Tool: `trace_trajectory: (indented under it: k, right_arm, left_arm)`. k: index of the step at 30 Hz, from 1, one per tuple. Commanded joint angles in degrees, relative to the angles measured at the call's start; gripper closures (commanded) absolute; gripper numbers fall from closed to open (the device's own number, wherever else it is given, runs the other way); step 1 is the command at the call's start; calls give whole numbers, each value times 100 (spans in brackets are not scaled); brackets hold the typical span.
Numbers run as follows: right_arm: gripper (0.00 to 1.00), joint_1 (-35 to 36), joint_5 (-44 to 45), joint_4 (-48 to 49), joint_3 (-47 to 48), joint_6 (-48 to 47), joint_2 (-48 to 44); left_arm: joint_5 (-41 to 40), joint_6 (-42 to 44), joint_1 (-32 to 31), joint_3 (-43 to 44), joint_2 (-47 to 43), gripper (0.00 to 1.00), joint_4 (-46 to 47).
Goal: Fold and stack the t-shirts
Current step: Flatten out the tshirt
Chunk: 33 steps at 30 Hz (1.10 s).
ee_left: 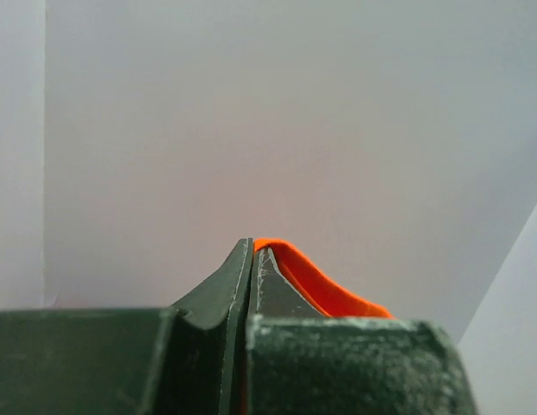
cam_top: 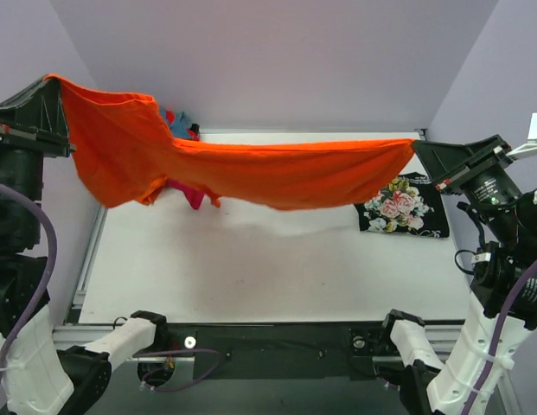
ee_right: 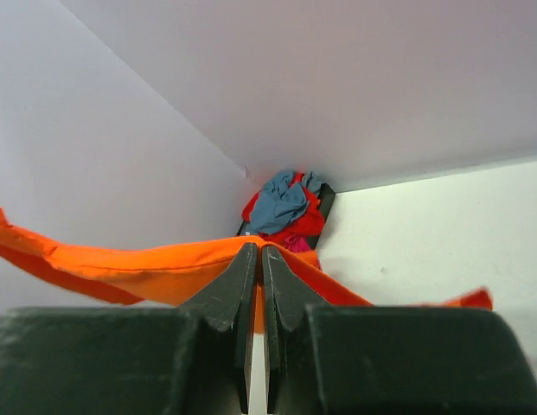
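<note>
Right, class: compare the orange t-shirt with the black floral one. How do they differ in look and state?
The orange t-shirt is plain; the black floral shirt is printed. The orange one hangs stretched in the air between the left gripper and right gripper; the floral one lies folded and compact on the table. Both are cloth shirts.

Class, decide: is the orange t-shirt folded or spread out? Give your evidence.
Spread out: the orange t-shirt hangs stretched above the table, one end pinched in the left fingers, the other in the right fingers.
</note>
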Motion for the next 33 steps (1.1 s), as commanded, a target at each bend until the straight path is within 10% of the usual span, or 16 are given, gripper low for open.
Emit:
trace_trajectory:
  k: [1, 13, 22, 28, 33]
  right_arm:
    - [100, -72, 165, -292, 220, 42, 710]
    - [100, 832, 613, 287, 335, 165, 3391]
    - [100, 552, 263, 464, 2899, 903, 5253]
    - [100, 289, -177, 648, 3886, 1246, 5897]
    - [100, 253, -345, 1377, 1899, 1247, 5241]
  left_arm:
    - [-31, 183, 20, 5, 877, 100, 565]
    - [197, -54, 134, -391, 3233, 100, 1990]
    - [1577, -625, 609, 3704, 5088, 100, 821]
    - [1797, -854, 618, 1994, 4474, 100, 2085]
    - [1982, -889, 592, -217, 3896, 100, 2815]
